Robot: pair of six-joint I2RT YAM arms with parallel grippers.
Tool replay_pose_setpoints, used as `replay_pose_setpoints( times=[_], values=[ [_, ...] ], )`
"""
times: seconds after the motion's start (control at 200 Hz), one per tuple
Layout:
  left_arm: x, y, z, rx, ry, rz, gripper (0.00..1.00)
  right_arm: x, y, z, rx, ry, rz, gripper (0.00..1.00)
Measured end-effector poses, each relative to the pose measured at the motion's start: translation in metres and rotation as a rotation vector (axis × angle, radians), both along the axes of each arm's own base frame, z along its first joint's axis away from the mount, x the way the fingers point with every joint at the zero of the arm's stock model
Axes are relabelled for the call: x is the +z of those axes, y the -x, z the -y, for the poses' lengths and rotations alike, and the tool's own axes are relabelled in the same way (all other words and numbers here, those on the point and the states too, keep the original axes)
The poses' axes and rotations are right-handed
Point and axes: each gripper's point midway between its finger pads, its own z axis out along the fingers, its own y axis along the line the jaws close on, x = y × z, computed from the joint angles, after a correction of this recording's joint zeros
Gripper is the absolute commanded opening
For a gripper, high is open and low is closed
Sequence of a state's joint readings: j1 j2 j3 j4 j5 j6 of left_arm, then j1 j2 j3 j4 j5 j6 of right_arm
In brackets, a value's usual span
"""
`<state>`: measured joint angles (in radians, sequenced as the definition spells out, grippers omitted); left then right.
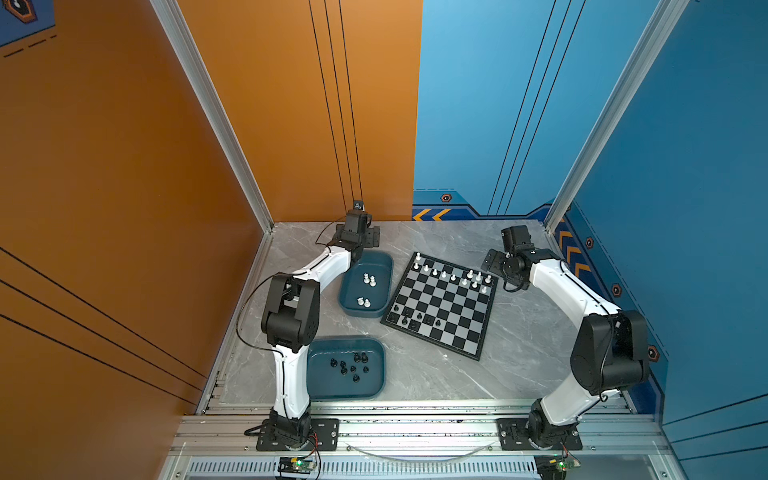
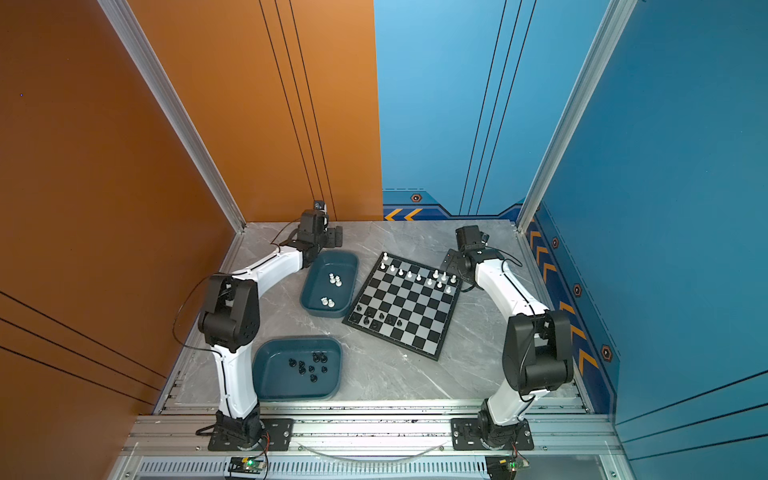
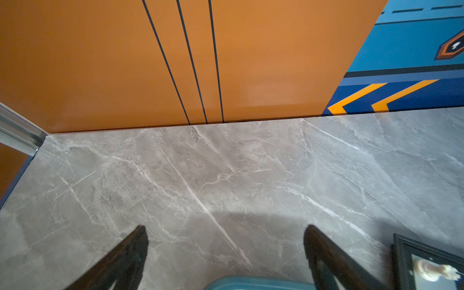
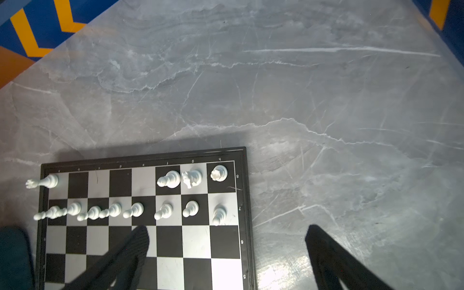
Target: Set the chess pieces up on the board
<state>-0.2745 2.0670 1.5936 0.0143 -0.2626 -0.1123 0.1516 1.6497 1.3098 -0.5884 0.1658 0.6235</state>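
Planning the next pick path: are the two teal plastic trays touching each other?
Apart. Both top views show a strip of grey marble table between the farther teal plastic tray and the nearer teal plastic tray.

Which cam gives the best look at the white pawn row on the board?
Right wrist: the white pawn row is close up, pawn shapes clear. Both top views show the row whole but tiny. Left wrist catches only a board corner and one blurred white piece.
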Motion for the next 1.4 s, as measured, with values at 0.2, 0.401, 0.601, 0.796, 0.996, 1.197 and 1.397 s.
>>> replay_pose_setpoints(
  times=[0.2, 0.401, 0.601, 0.796, 0.996, 1.197, 1.397],
  values=[
    [-0.015, -0.012, -0.023, 0.023, 0.044, -0.002, 0.98, 0.013, -0.007, -0.024, 0.008, 0.071, -0.003, 1.0],
    [-0.012, -0.018, -0.038, 0.036, 0.084, 0.021, 0.98, 0.007, -0.003, -0.052, 0.052, 0.108, -0.028, 1.0],
    [-0.026, -0.01, -0.037, 0.028, 0.096, 0.013, 0.98, 0.008, 0.003, -0.064, 0.067, 0.13, -0.018, 1.0],
    [-0.039, 0.002, -0.038, 0.019, 0.096, -0.014, 0.99, 0.015, 0.016, -0.06, 0.05, 0.137, 0.004, 1.0],
    [-0.021, 0.005, -0.035, 0.001, 0.109, 0.02, 0.99, 0.019, 0.021, -0.062, 0.041, 0.135, 0.023, 1.0],
    [-0.011, 0.005, -0.034, -0.005, 0.116, 0.044, 0.97, 0.018, 0.023, -0.067, 0.052, 0.141, 0.024, 1.0],
    [-0.016, 0.013, -0.022, -0.03, 0.098, 0.013, 0.95, 0.012, 0.032, -0.063, 0.057, 0.152, 0.007, 1.0]
  ],
)
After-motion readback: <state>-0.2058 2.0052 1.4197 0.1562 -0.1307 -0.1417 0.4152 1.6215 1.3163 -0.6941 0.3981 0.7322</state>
